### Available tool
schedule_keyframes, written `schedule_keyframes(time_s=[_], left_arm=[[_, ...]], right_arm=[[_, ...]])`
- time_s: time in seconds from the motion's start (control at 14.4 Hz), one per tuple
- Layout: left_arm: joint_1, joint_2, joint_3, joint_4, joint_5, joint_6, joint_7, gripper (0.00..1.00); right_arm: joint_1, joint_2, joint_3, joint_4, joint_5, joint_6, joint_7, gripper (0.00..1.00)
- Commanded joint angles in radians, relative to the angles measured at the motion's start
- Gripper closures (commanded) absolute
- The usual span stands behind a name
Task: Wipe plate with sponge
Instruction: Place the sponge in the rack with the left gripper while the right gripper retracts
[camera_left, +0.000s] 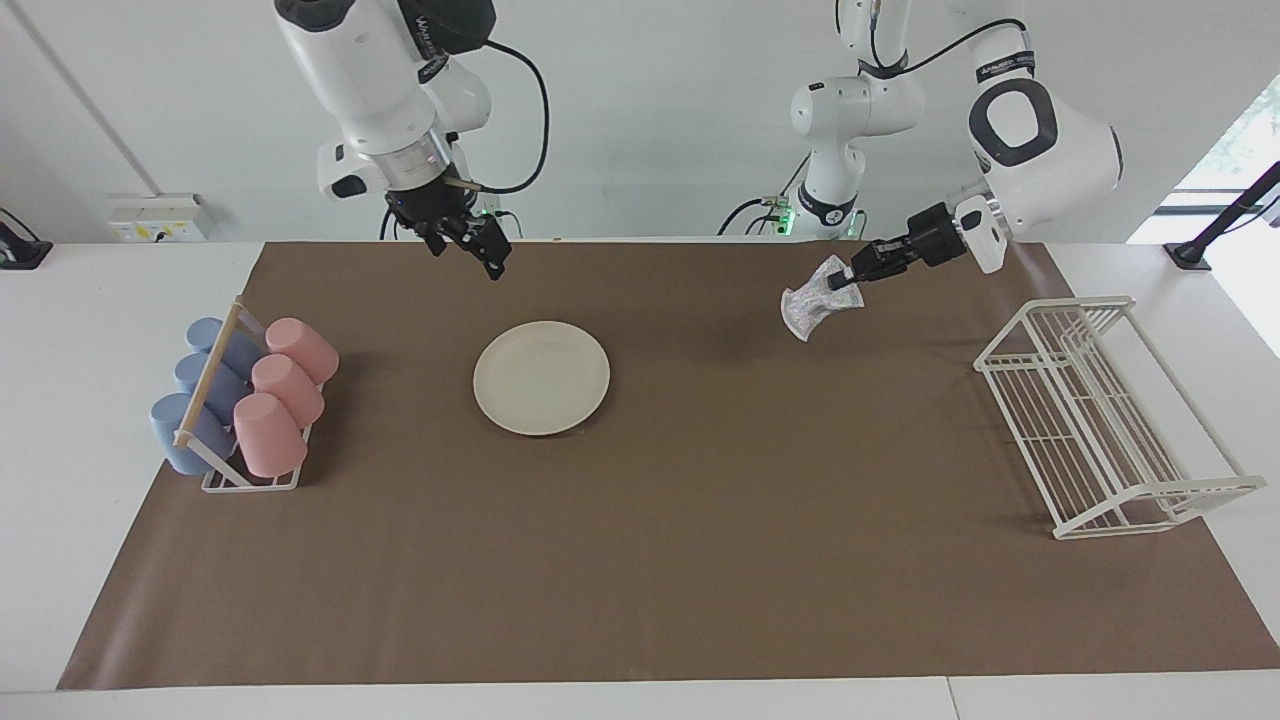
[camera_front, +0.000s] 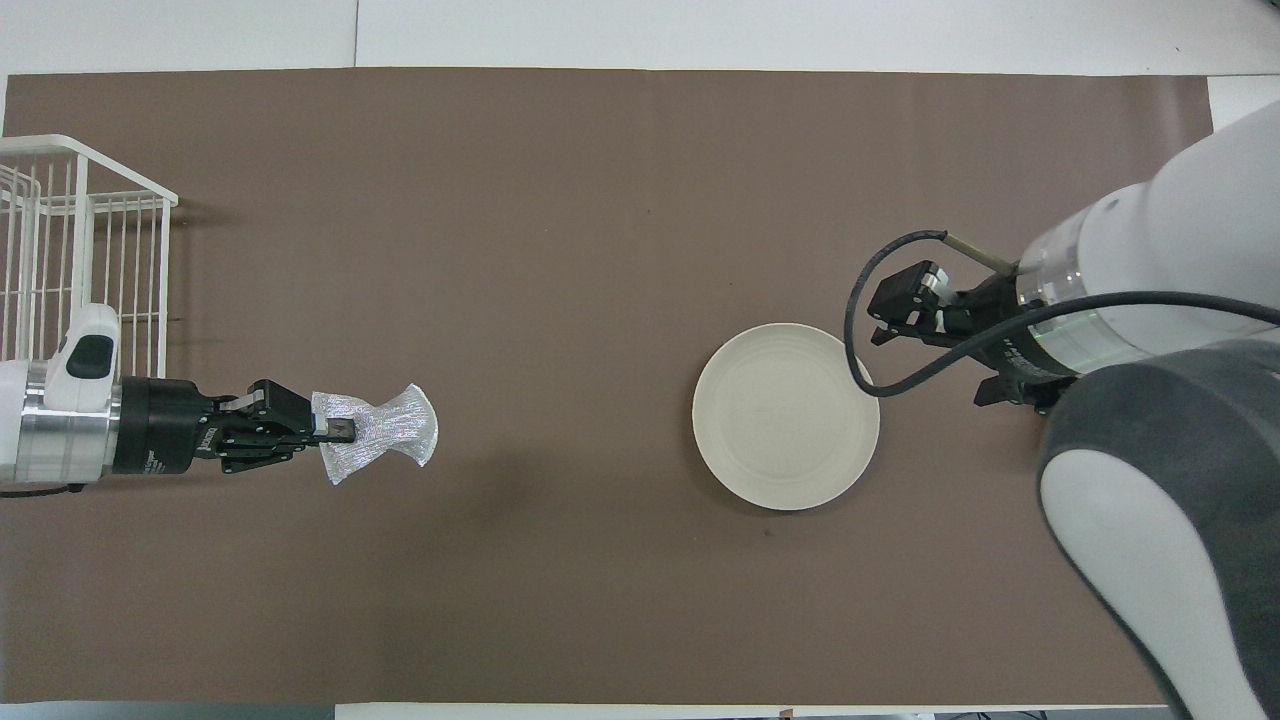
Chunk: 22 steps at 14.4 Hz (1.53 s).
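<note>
The cream plate (camera_left: 541, 377) (camera_front: 786, 415) lies flat on the brown mat, with nothing on it. The silvery mesh sponge (camera_left: 820, 300) (camera_front: 385, 445) hangs in the air, pinched at one end by my left gripper (camera_left: 850, 280) (camera_front: 338, 432), which is shut on it. They are over the mat between the plate and the white wire rack. My right gripper (camera_left: 466, 255) (camera_front: 930, 355) is open and holds nothing. It is raised over the mat by the plate's rim on the cup rack's side.
A rack of pink and blue cups (camera_left: 245, 400) (camera_front: 1165, 350) stands at the right arm's end of the mat. A white wire rack (camera_left: 1100, 415) (camera_front: 70, 260) stands at the left arm's end. The brown mat (camera_left: 700, 560) covers most of the table.
</note>
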<state>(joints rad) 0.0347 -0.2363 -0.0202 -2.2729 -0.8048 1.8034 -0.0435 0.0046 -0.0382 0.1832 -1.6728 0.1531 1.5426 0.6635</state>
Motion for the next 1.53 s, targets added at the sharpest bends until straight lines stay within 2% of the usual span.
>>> schedule_keyframes(time_s=[0.0, 0.14, 0.42, 0.55, 0.76, 0.9, 1.11, 1.25, 1.46], left_arm=[[-0.012, 0.038, -0.012, 0.059, 0.154, 0.025, -0.081, 1.00], [-0.013, 0.072, -0.017, 0.119, 0.296, 0.005, -0.120, 1.00], [-0.105, 0.136, -0.026, 0.262, 0.603, -0.102, -0.274, 1.00], [-0.151, 0.169, -0.026, 0.340, 0.668, -0.169, -0.361, 1.00], [-0.220, 0.212, -0.027, 0.452, 0.873, -0.310, -0.391, 1.00], [-0.248, 0.232, -0.027, 0.518, 0.990, -0.401, -0.391, 1.00], [-0.280, 0.268, -0.027, 0.559, 1.172, -0.485, -0.391, 1.00], [-0.286, 0.291, -0.027, 0.563, 1.300, -0.499, -0.389, 1.00], [-0.283, 0.340, -0.029, 0.561, 1.482, -0.492, -0.389, 1.00]], right_arm=[[-0.101, -0.038, 0.015, -0.031, -0.004, -0.029, -0.227, 0.00], [-0.170, -0.043, 0.021, -0.050, -0.030, -0.007, -0.396, 0.00], [-0.164, -0.042, 0.021, -0.050, -0.072, 0.066, -0.556, 0.00], [-0.109, -0.034, -0.039, -0.045, -0.096, 0.080, -0.617, 0.00], [-0.049, -0.035, -0.138, -0.045, -0.145, 0.079, -0.740, 0.00], [-0.031, -0.043, -0.156, -0.047, -0.148, 0.079, -0.746, 0.00], [0.033, -0.037, -0.206, -0.038, -0.147, 0.071, -0.739, 0.00], [0.128, -0.037, -0.308, -0.038, -0.148, 0.068, -0.737, 0.00], [0.140, -0.029, -0.323, -0.041, -0.148, 0.074, -0.740, 0.00]])
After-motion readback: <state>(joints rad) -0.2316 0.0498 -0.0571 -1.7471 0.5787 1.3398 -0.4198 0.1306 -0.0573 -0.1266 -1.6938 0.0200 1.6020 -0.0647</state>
